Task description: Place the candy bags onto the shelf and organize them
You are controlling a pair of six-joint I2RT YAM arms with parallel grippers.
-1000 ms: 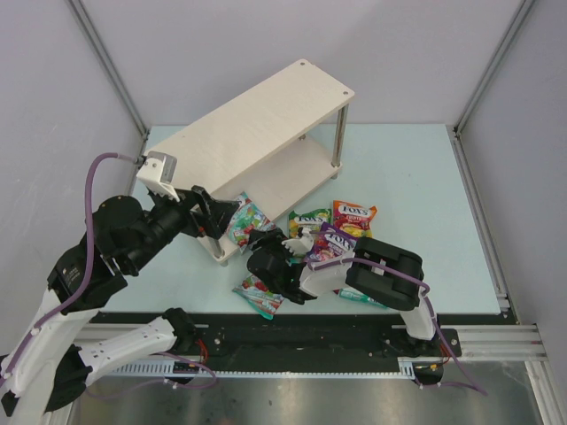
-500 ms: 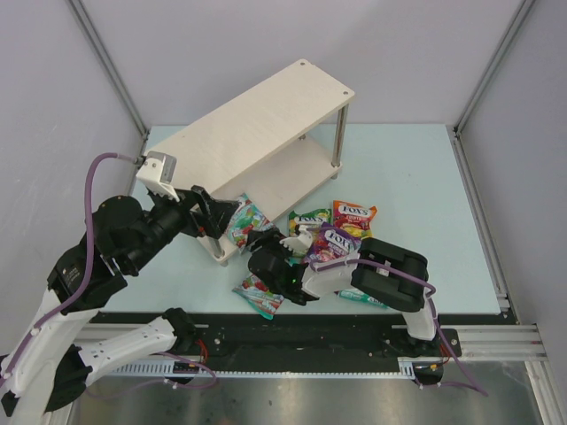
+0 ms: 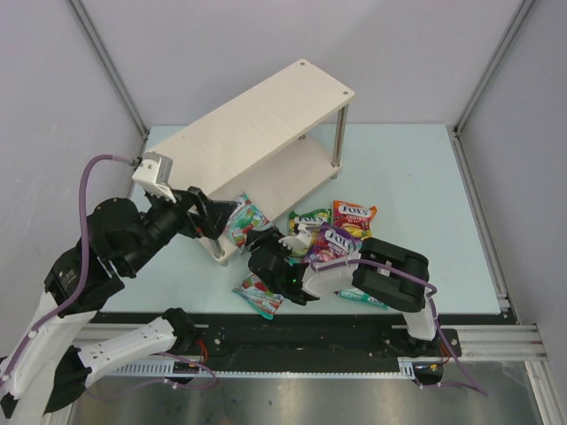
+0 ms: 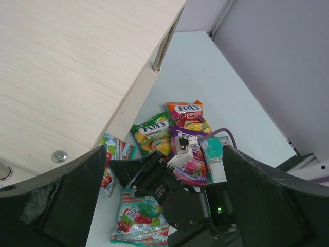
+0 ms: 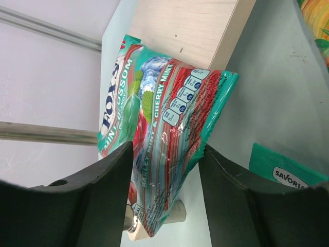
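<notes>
My left tool (image 4: 163, 154) hung with its jaws spread as wide as they go and nothing in them, close by the near end of the shelf (image 3: 257, 124). The shelf stood skewed on the desk (image 3: 416, 177), its long side running from the near left to the far right.

My right tool (image 5: 165, 152) was low over the desk, pointed at that same end of the shelf with its jaws partly apart. A teal bag (image 5: 154, 118) stood on edge between them, leaning against the end of the lower board beside a corner post. The fingers (image 5: 77, 206) flanked the bag's lower part closely, but I could not tell whether they pressed on it.

The other bags lay on the desk. A second teal bag (image 3: 259, 297) was just in front of my right tool. The green-yellow bag (image 3: 306, 220), red-orange bag (image 3: 353, 215) and purple bag (image 3: 335, 241) were bunched together to the right of it, near the shelf's long front side.
</notes>
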